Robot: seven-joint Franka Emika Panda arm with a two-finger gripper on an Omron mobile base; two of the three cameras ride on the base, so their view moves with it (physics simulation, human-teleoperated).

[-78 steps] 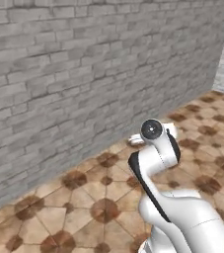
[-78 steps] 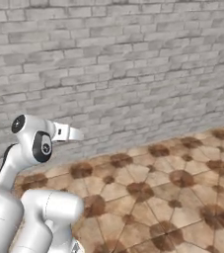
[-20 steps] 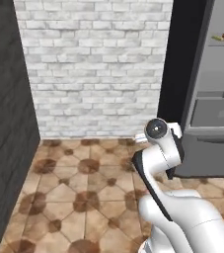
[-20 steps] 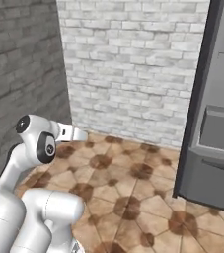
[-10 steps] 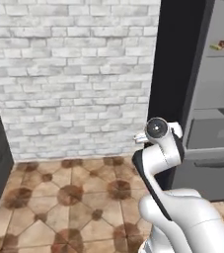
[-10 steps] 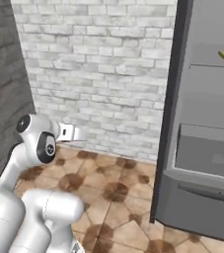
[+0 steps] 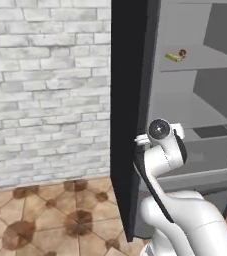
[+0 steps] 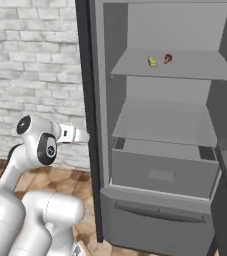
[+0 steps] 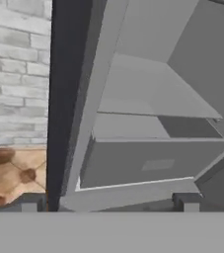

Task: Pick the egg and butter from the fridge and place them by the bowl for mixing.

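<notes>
Fridge [image 8: 165,125], open: egg [image 8: 168,58] and butter [image 8: 152,62] lie near each other on the upper shelf, butter to the left. Gripper [image 9: 108,201]: jaws spread wide, empty, level with the lower drawer [image 9: 148,163], well below and apart from both items.

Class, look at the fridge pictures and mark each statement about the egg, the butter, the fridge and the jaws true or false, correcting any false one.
1. The egg and the butter lie on the upper shelf of the fridge. True.
2. The fridge door is closed. False: it stands open, with the shelves and the drawer showing.
3. The gripper is holding the egg. False: its jaws are open and empty, and the egg is on the shelf.
4. The butter lies left of the egg in the right base view. True.
5. The floor beside the fridge is plain grey. False: it is brown patterned tile.
</notes>
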